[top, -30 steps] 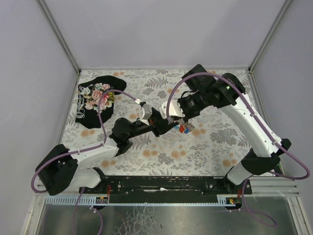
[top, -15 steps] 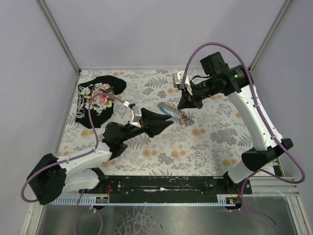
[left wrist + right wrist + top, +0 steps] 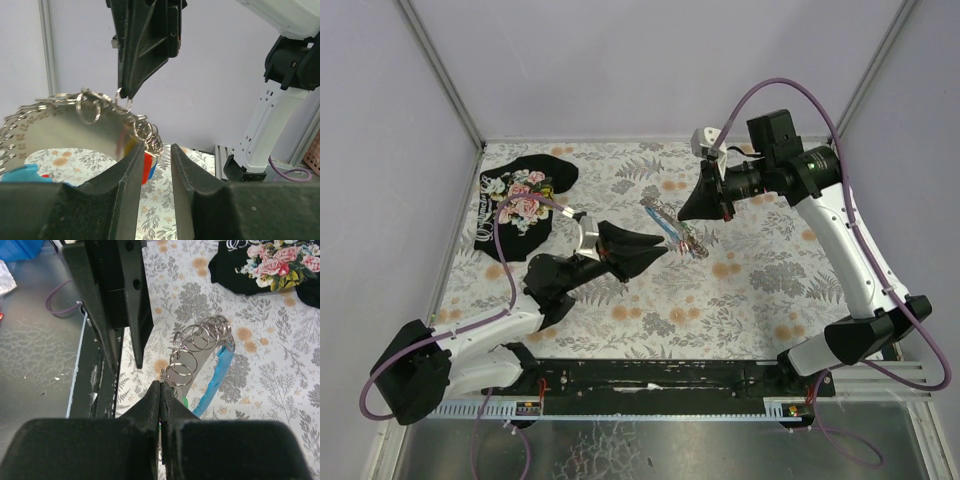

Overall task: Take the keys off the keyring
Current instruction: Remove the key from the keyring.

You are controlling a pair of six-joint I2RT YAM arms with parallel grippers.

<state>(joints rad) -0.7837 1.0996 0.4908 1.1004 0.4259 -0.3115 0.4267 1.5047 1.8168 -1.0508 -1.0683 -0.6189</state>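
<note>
The keyring (image 3: 665, 225), a curved grey fob with a light-blue edge and several silvery rings, hangs above the middle of the table. My right gripper (image 3: 683, 214) is shut on one small ring partway along its edge. The keys (image 3: 698, 246) dangle below as a cluster: red and yellow heads (image 3: 148, 167) in the left wrist view, a green head (image 3: 184, 401) in the right. My left gripper (image 3: 660, 248) points at the keyring from the left. It (image 3: 157, 147) is open, nothing between its fingers, and the keys hang just beyond the left finger.
A black floral cloth (image 3: 520, 205) lies at the back left of the flower-patterned table cover (image 3: 740, 300). A metal rail (image 3: 660, 375) runs along the near edge by the arm bases. Grey walls close in the back and both sides.
The grippers have drawn apart: my right arm rose and turned with the ring, and my left arm pulled back to the left. The keyring now hangs from my right gripper alone.
</note>
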